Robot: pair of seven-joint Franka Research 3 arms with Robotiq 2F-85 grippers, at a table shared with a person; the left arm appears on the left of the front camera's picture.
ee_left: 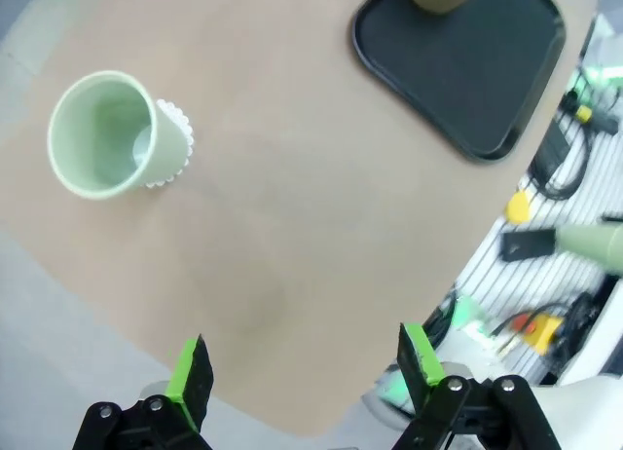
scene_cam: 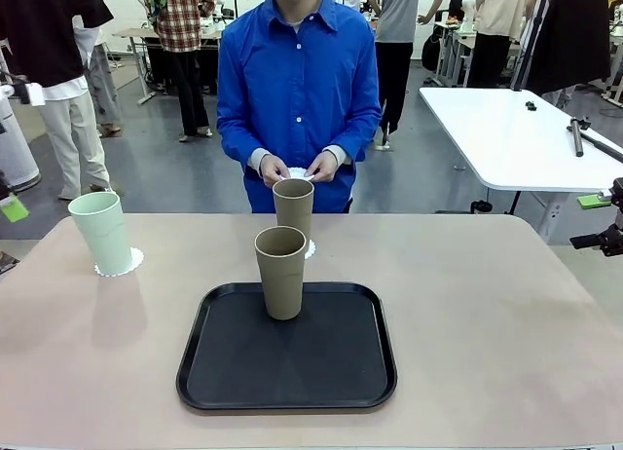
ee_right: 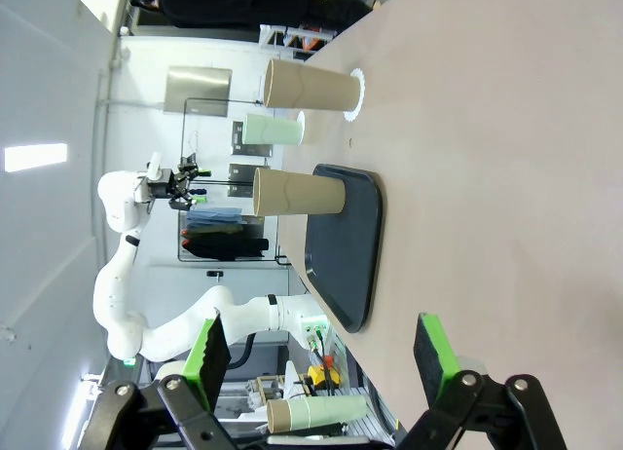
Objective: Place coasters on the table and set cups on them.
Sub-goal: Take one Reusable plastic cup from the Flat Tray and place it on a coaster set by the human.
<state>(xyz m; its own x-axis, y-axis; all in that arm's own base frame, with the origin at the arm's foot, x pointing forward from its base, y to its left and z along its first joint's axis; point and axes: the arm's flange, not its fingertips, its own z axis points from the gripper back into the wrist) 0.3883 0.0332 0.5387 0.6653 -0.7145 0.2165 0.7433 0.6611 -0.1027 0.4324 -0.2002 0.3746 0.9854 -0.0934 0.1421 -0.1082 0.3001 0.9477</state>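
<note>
A mint cup (scene_cam: 100,233) (ee_left: 107,133) stands on a coaster (scene_cam: 121,265) (ee_left: 177,138) at the table's (scene_cam: 487,304) far left. One tan cup (scene_cam: 293,208) (ee_right: 307,84) sits on a second coaster (scene_cam: 310,247) (ee_right: 358,90) at the far middle. The other tan cup (scene_cam: 280,272) (ee_right: 297,192) stands on the black tray (scene_cam: 331,362). The person's hands hold another coaster (scene_cam: 297,172) behind the far cup. My left gripper (ee_left: 304,372) hangs open, high above the table's left edge. My right gripper (ee_right: 321,357) is open off the right side.
The black tray (ee_left: 467,60) (ee_right: 346,245) takes up the near middle of the table. A white rectangular table (scene_cam: 516,138) stands behind at the right. Spare stacked cups (ee_right: 316,411) lie below the table's edge. People stand in the background.
</note>
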